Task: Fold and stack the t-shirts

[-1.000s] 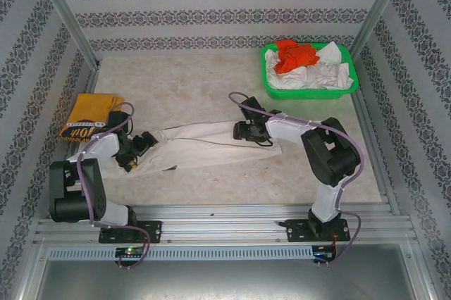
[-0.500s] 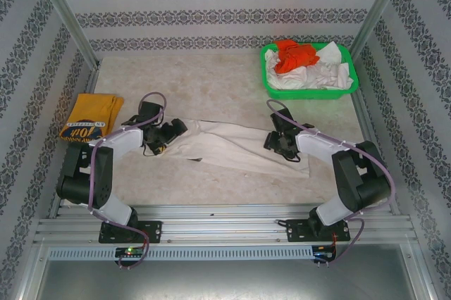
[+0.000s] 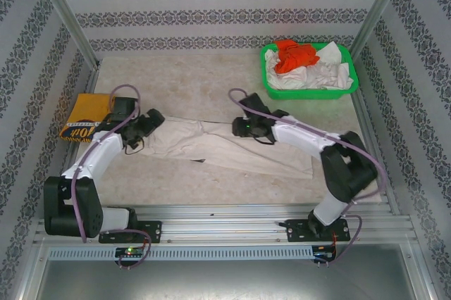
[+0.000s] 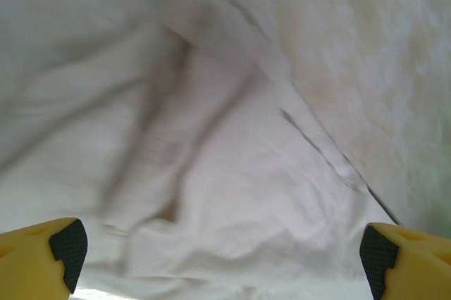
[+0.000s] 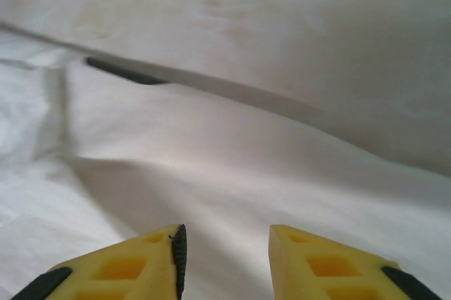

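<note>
A cream-white t-shirt (image 3: pixel 225 151) lies stretched across the middle of the table, wrinkled, with a small dark mark near its front edge. My left gripper (image 3: pixel 146 125) sits at its left end; in the left wrist view the fingers (image 4: pixel 60 254) stand wide apart, open, over the cloth (image 4: pixel 232 173). My right gripper (image 3: pixel 244 128) rests on the shirt's far edge near the middle, partly open, with a small gap above the cloth (image 5: pixel 211 166). A folded mustard-yellow t-shirt (image 3: pixel 88 115) with dark lettering lies at the far left.
A green plastic basket (image 3: pixel 310 92) at the back right holds an orange-red shirt (image 3: pixel 292 55) and white shirts (image 3: pixel 320 75). Patterned walls and metal posts enclose the table (image 3: pixel 190 82). A metal rail runs along the near edge.
Both grippers have moved left: the left one to the shirt's left end, the right one from the shirt's right part to its far middle edge. The shirt lies flatter and wider.
</note>
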Robot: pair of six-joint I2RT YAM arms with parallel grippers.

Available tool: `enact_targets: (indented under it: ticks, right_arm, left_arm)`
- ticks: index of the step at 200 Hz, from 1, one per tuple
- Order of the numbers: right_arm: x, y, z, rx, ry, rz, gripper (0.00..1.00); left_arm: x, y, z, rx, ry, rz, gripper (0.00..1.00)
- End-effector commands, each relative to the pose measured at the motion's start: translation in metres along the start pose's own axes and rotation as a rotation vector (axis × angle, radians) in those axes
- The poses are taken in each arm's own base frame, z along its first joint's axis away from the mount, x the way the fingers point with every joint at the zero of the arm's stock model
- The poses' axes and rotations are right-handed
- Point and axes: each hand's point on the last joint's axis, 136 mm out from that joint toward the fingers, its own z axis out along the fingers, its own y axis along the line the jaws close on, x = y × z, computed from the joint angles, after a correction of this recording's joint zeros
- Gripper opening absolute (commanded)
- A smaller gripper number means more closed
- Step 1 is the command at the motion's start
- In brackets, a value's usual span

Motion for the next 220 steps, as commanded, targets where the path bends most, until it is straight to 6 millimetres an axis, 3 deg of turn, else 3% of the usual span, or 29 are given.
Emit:
enact_targets:
  ticks: [1,29,53,77,99,126,144,181,220]
  right_arm:
    - [0.006,0.034,0.02,-0.092,0.072,-0.066,0.31]
    - [0.021,0.061,0.035,-0.168,0.144,-0.098,0.28]
    - [0.04,0.07,0.038,-0.197,0.195,-0.123,0.13]
    - [0.056,0.074,0.032,-0.211,0.223,-0.142,0.01]
    - [0.071,0.075,0.027,-0.219,0.252,-0.159,0.0]
    - [0.082,0.074,0.024,-0.22,0.281,-0.168,0.01]
    - [0.074,0.078,0.018,-0.228,0.247,-0.169,0.07]
    - [0.042,0.095,0.009,-0.278,0.136,-0.141,0.29]
    - [0.023,0.092,0.019,-0.289,0.084,-0.03,0.32]
  left_arm:
    - [0.005,0.018,-0.009,-0.025,0.051,0.006,1.0]
    - [0.008,0.004,-0.01,0.059,0.065,0.021,1.0]
    - [0.014,-0.012,-0.007,0.12,0.082,0.04,1.0]
    - [0.022,-0.021,0.001,0.074,0.102,0.101,1.0]
    - [0.025,-0.024,0.011,0.032,0.118,0.146,1.0]
    - [0.02,-0.017,0.019,-0.014,0.111,0.182,0.92]
    - [0.017,-0.017,0.025,-0.035,0.126,0.21,0.81]
    - [0.017,-0.029,0.04,-0.015,0.198,0.227,0.62]
    - [0.014,-0.033,0.061,-0.012,0.223,0.221,0.5]
